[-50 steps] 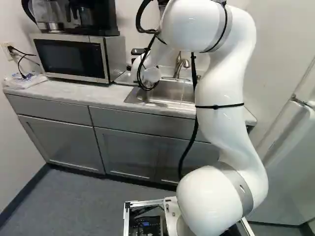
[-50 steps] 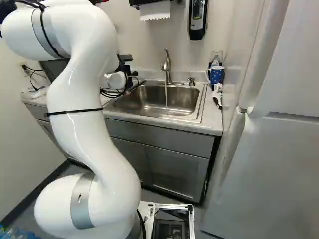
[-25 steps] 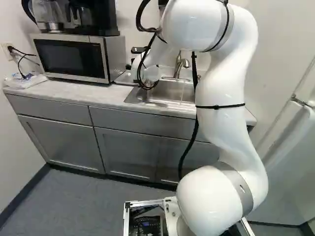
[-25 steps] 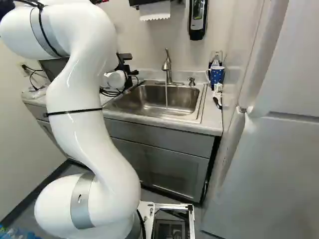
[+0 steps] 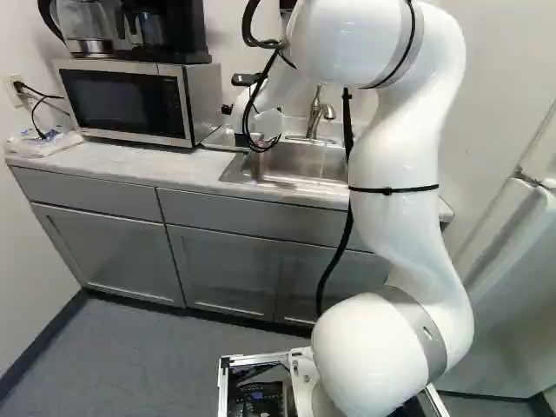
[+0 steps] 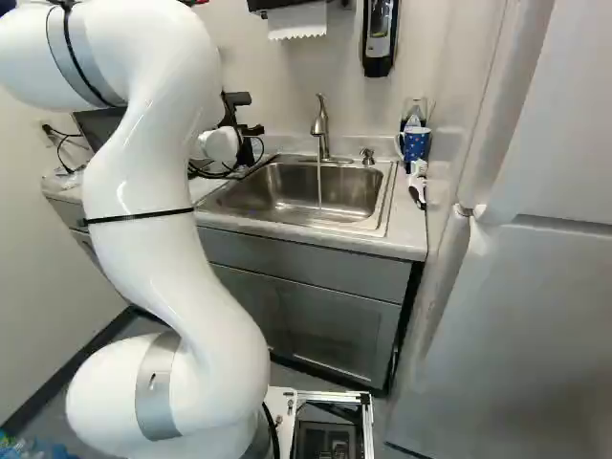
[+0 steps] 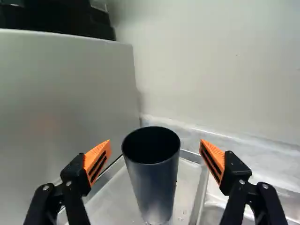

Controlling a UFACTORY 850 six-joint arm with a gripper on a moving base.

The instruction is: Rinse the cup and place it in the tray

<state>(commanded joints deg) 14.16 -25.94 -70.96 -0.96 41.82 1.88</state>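
In the right base view, the black gripper [image 6: 247, 120] shows only partly behind the arm, left of the sink. The wrist view has the gripper [image 7: 155, 152] open, its orange pads wide apart on either side of a dark cup [image 7: 154, 187]. The cup stands upright, mouth up, on the metal tray [image 7: 112, 199], with a gap between it and each pad. The tray [image 5: 223, 139] lies beside the microwave in the left base view. A thin stream of water runs from the faucet [image 6: 321, 124] into the sink [image 6: 287, 199].
The microwave [image 5: 130, 102], with a coffee maker [image 5: 165, 30] on top, borders the tray; its side [image 7: 65, 122] rises close by the gripper. Behind the tray is the wall [image 7: 215, 70]. A blue mug [image 6: 415, 143] and a soap pump [image 6: 368, 156] stand near the sink.
The upper arm has shifted right in the left base view and left in the right base view. Its wrist has risen slightly. The base has stayed put.
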